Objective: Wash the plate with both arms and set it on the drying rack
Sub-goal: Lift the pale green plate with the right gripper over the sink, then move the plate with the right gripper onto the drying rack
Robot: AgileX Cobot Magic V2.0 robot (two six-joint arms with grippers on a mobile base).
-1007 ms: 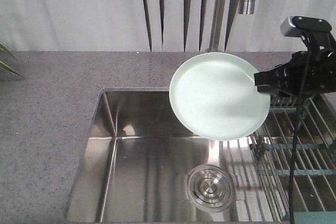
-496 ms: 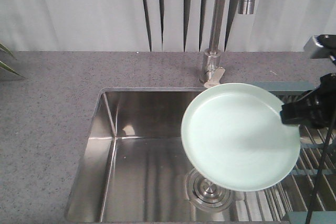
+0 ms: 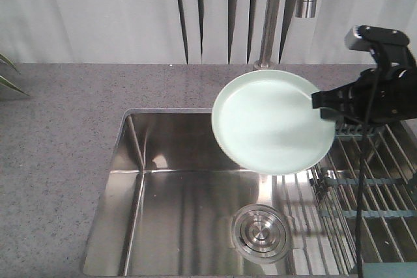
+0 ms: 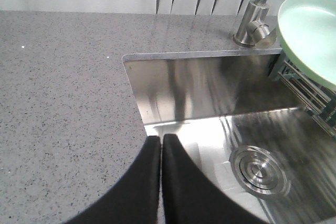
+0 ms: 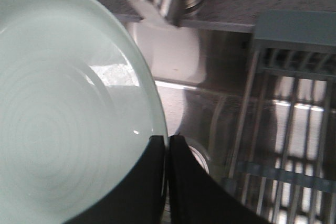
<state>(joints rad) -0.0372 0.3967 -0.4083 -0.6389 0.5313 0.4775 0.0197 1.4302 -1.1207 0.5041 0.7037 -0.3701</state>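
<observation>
No readable text, labels, brands, numbers or signs anywhere in view.

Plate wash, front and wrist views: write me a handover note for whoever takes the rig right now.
Right gripper: shut on the plate, pinching its right rim.
Left gripper: shut, holding nothing, near the left side of the sink, apart from the plate.
Plate: in the air, tilted, over the back of the sink in front of the faucet; no running water visible.
Drying rack: at the sink's right side, plate not on it.
Done: plate is in hand. Whether it has been washed cannot be told.
Left: set the plate on the drying rack.
</observation>
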